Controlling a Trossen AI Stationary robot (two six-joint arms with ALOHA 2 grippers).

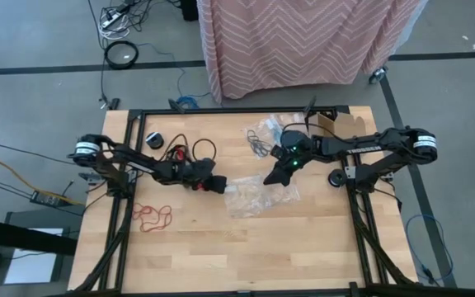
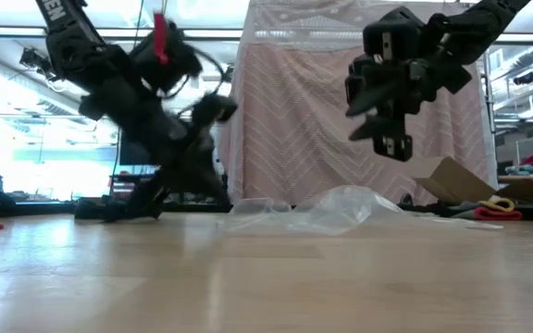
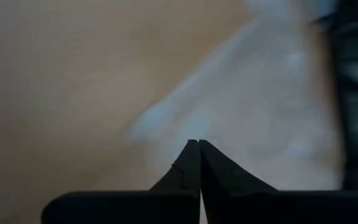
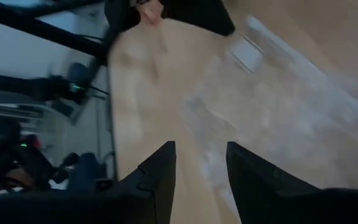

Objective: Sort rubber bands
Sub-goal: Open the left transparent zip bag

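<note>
From above you see the whole wooden counter (image 1: 246,247): the red rubber bands (image 1: 152,216) lie alone on its left part, well apart from both arms, and some dark rubber bands (image 1: 190,150) lie near the far edge, just behind the right gripper. The level view does not show these clusters clearly; only a thin red strip at its left border may be the red ones, you cannot tell. It shows instead that the clear plastic bag (image 1: 258,195) lies flat on the counter and that the right gripper (image 2: 384,116) hangs high above it, not touching. A second crinkled bag (image 1: 264,136) lies near the far edge, beside a piece of cardboard (image 1: 336,125). The left gripper (image 1: 218,185) is at the left edge of the clear bag, with the arm stretched low across the counter from the left side; its wrist view shows the fingers (image 3: 185,174) pressed together, closed, with nothing visible between them, over the pale bag and bare wood. The right gripper reaches in from the right side, bent down over the bag; its wrist view shows the fingers (image 4: 160,171) apart, open, with nothing between them. The near half of the counter is bare wood and gives you room to move. A pink patterned cloth (image 1: 303,37) hangs behind the far edge.
</note>
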